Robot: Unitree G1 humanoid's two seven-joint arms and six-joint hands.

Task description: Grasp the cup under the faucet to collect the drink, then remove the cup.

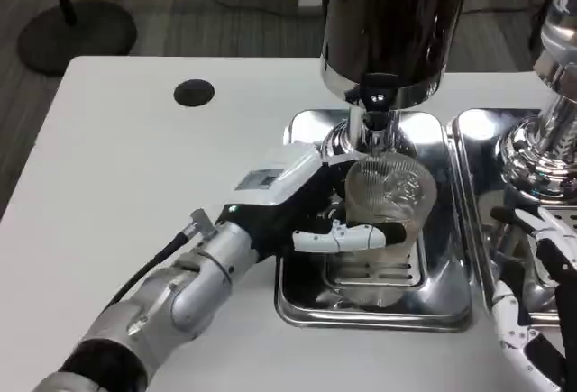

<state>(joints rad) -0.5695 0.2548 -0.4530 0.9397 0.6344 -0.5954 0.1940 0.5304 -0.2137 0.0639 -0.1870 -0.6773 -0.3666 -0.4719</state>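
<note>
A clear ribbed plastic cup is held just under the faucet of the chrome drink dispenser. My left hand grips the cup from its left side, with fingers wrapped across the front of it. The cup stands on the grate of the shiny steel drip tray. Whether any drink is in the cup is too hard to tell. My right hand sits low at the right edge, fingers apart, holding nothing.
A second chrome dispenser and its tray stand at the right, close to my right hand. A black round hole lies in the white table at the back left. The table's left part is bare.
</note>
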